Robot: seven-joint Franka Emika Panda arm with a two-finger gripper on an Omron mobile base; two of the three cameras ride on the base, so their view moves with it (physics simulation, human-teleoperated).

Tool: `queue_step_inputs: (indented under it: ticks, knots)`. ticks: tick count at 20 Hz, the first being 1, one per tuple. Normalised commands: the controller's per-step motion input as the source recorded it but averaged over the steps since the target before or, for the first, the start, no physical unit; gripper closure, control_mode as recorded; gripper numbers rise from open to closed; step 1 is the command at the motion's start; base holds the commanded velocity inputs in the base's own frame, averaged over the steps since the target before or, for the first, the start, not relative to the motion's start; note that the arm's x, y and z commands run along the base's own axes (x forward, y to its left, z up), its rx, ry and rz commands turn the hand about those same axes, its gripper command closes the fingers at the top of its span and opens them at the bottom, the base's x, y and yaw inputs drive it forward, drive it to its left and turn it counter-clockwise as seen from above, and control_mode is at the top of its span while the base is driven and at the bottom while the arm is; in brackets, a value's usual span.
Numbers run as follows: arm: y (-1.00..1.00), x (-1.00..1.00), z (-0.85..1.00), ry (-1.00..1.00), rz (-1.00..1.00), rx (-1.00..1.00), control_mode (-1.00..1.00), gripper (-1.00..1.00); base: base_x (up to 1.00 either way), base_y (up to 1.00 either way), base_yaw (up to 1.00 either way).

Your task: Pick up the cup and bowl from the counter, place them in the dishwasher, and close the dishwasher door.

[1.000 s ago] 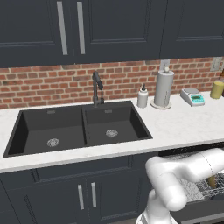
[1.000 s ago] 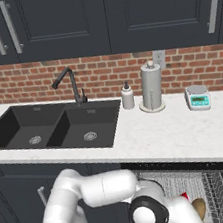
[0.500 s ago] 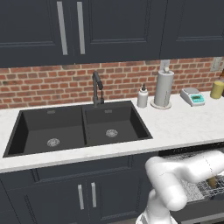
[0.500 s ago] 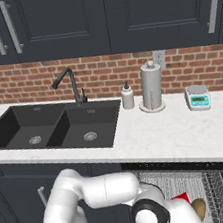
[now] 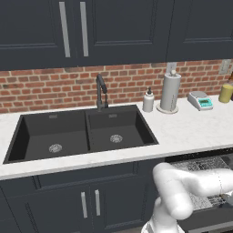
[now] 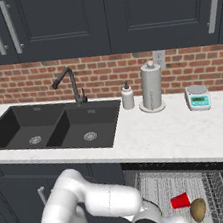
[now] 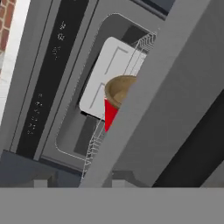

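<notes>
While the cup and the bowl are already lying side by side in the dishwasher rack at the lower right of the right base view, closing the door is looking like the remaining step, calling for a push upward on the panel; I cannot tell how wide the pincer is standing

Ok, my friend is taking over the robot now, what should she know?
Gripper: low by the dishwasher door; can't tell if it's open or shut, and it carries nothing that shows.
Cup and bowl: side by side in the dishwasher rack, off the counter.
Done: both loaded.
Left: push the rack in, swing the door shut.
</notes>
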Motion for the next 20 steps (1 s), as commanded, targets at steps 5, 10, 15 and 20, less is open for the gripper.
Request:
queue_step_inputs:
  ticks: [5,10,15,20]
  knots:
    - [-0.43,-0.11,-0.49,0.00,0.00,0.01,-1.00,-1.00,0.00,0.00,0.00]
    - [-0.09,-0.78,-0.21,-0.10,0.00,0.09,-1.00,-1.00,0.00,0.00,0.00]
    - [0.00,-0.44,-0.41,-0.05,0.00,0.04,-1.00,-1.00,0.00,0.00,0.00]
    - [0.16,0.17,-0.65,0.00,0.00,0.00,-1.00,-1.00,0.00,0.00,0.00]
